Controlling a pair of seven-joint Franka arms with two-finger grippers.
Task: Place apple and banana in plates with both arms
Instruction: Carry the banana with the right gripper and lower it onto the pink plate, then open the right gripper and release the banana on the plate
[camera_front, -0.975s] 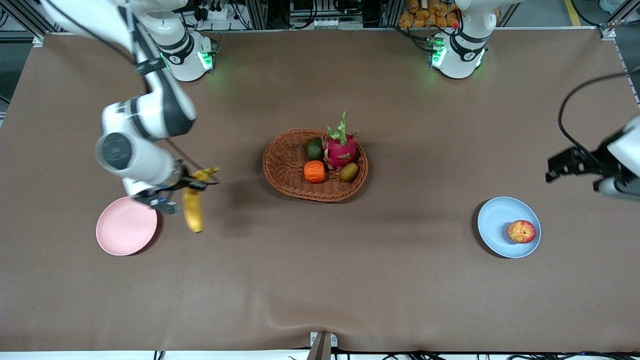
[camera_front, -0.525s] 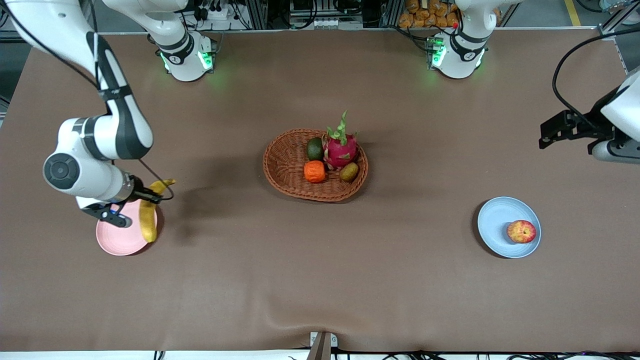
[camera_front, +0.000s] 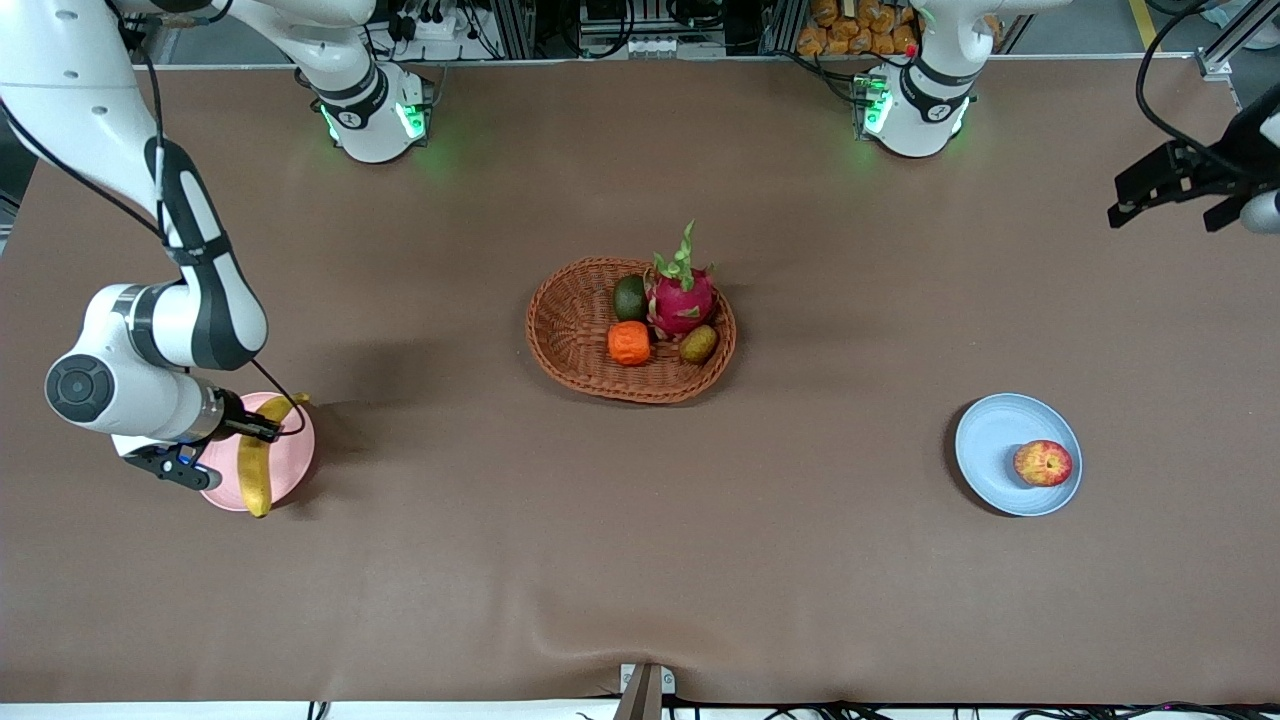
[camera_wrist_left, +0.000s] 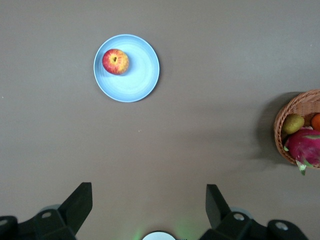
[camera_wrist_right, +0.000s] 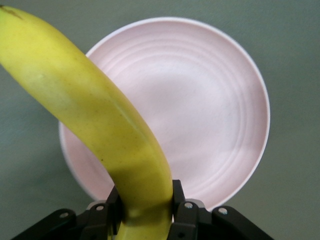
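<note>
The brown bench (camera_front: 640, 560) is cloth-covered. The right claw (camera_front: 262, 432), clamped on the banana (camera_front: 256, 468), hangs over the pink plate (camera_front: 295, 460) near the right arm's end; the left claw (camera_wrist_left: 149, 200) hangs apart.

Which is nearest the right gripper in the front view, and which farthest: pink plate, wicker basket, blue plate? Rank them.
Measured from the right gripper, which holds the banana:
1. Pink plate, directly under it at the right arm's end of the table.
2. Wicker basket, mid-table.
3. Blue plate, holding the apple, at the left arm's end.
</note>
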